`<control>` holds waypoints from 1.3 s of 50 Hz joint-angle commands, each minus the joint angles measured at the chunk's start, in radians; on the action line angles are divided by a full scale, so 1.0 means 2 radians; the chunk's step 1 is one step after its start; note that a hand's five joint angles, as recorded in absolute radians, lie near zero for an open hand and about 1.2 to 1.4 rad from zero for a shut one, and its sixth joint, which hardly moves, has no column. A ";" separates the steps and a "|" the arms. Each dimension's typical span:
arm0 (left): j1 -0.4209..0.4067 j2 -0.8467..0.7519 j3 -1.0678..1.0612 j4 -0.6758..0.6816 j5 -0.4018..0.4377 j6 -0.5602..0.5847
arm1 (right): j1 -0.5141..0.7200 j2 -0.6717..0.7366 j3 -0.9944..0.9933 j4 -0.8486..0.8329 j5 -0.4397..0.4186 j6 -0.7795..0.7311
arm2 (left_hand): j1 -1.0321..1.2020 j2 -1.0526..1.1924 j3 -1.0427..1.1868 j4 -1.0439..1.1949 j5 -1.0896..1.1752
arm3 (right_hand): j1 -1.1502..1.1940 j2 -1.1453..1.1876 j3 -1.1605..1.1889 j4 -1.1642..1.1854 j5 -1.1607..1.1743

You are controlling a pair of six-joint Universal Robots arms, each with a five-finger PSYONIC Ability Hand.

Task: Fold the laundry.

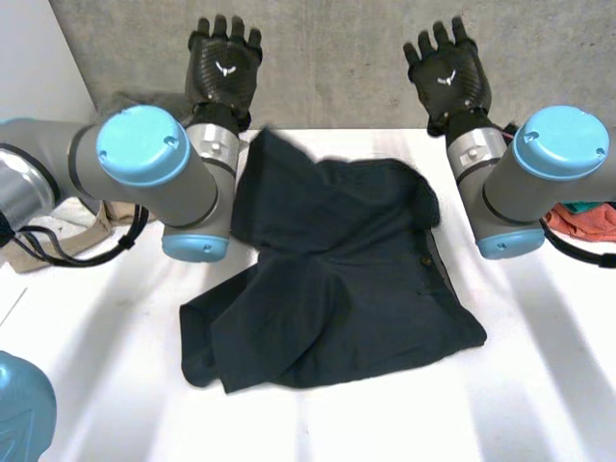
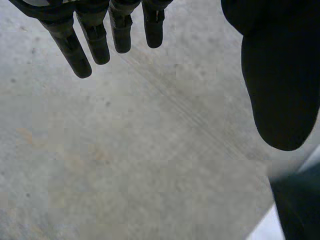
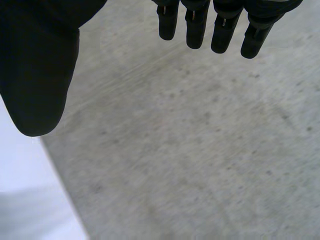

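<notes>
Two hands up past the tabletop (image 1: pixel 539 385) | left hand (image 1: pixel 224 69) and right hand (image 1: pixel 448 79) both spread wide, empty | your garment (image 1: pixel 327 274) settles crumpled between the arms (image 1: pixel 144 164).

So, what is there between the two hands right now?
Head view: bare concrete wall between the open left hand and the open right hand. The dark garment is nearer, settling crumpled onto the white table.

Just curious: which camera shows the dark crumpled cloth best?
Head view: the whole dark crumpled cloth is settling onto the white table. Left wrist view catches perhaps a sliver; right wrist view faces grey wall.
</notes>
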 commanded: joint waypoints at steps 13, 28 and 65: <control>-0.043 0.245 -0.309 -0.146 -0.042 -0.063 | -0.027 -0.186 0.218 0.327 -0.047 -0.002 | 0.046 0.040 0.038 0.041 0.031 | -0.029 -0.018 -0.021 -0.020 -0.022; -0.111 0.353 -0.486 -0.280 -0.034 -0.220 | -0.082 -0.265 0.436 0.298 -0.139 -0.012 | 0.219 0.213 0.211 0.214 0.204 | 0.094 0.104 0.102 0.103 0.100; -0.045 0.227 -0.508 -0.087 -0.091 -0.130 | -0.105 -0.269 0.521 0.173 -0.150 -0.012 | 0.602 0.596 0.594 0.597 0.587 | 0.582 0.593 0.590 0.591 0.589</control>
